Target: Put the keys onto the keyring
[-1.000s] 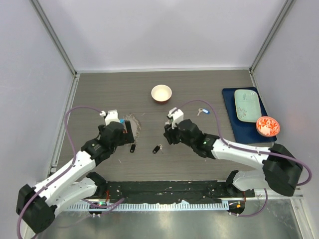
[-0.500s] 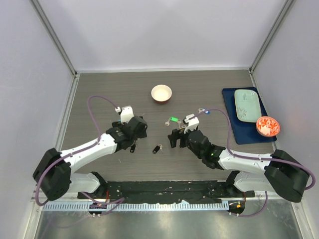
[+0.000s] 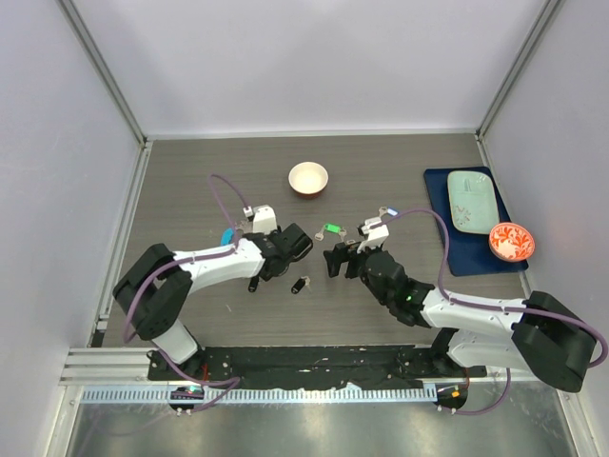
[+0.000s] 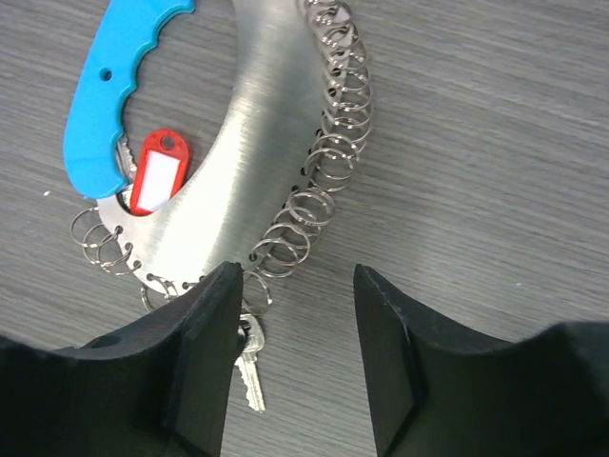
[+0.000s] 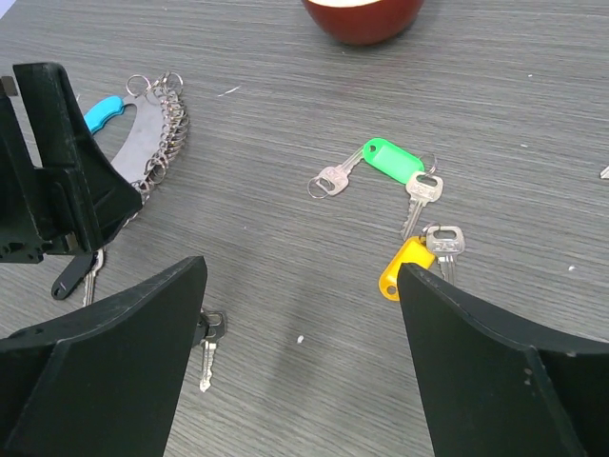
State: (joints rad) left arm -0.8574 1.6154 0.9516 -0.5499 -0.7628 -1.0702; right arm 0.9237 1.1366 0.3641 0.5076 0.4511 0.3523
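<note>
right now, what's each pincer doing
left pincer: open, holding nothing, by the keyring
right pincer: open, holding nothing

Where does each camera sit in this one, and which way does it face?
Top external: high behind the arm bases, looking down on the table; both arms show whole.
Left wrist: on the left arm, looking steeply down between the left gripper's fingers at the keyring.
Right wrist: low on the right arm, facing the far side past the right gripper to the green-tagged key and white bowl.
Shared: both wrist views show the keyring.
</note>
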